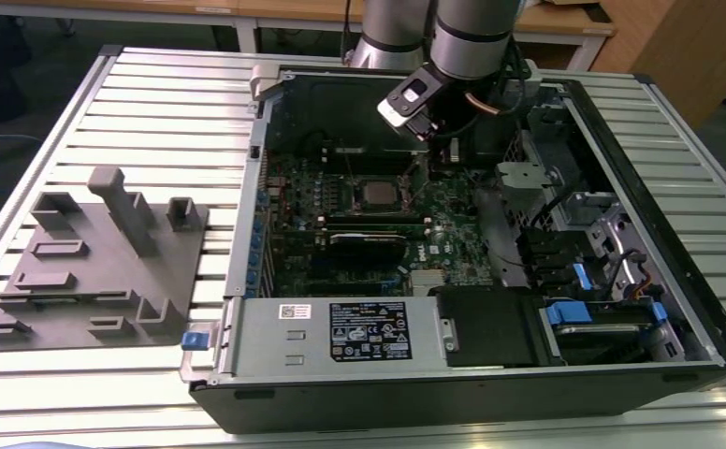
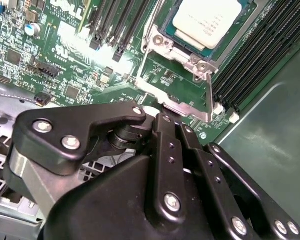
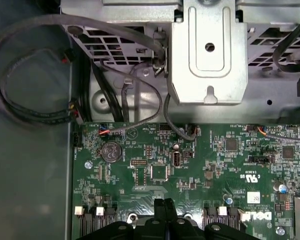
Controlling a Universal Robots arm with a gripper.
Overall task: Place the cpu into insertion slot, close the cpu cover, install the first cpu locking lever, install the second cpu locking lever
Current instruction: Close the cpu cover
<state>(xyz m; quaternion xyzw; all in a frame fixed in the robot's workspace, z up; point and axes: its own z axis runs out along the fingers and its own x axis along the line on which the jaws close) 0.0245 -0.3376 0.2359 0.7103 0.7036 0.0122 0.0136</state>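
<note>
The cpu [image 1: 378,194] [image 2: 207,20] lies flat in the insertion slot [image 1: 355,185] on the green board, its silver-grey top showing. The metal cpu cover [image 2: 187,52] stands open on its hinge beside it. The cover's raised frame reaches from its hinge out toward my fingertips. My gripper [image 1: 428,140] [image 2: 172,122] [image 3: 165,201] hangs low over the board to the right of the socket and a little behind it, shut with its black fingers together and nothing between them. In the second wrist view the tips are a short way from the open cover's free edge.
Long black memory slots [image 2: 260,55] flank the socket. A metal drive cage [image 3: 210,50] and looped cables [image 3: 20,95] sit by the board's edge. The grey power-supply box [image 1: 326,332] fills the case front. A grey fixture [image 1: 89,262] lies at the exterior view's left.
</note>
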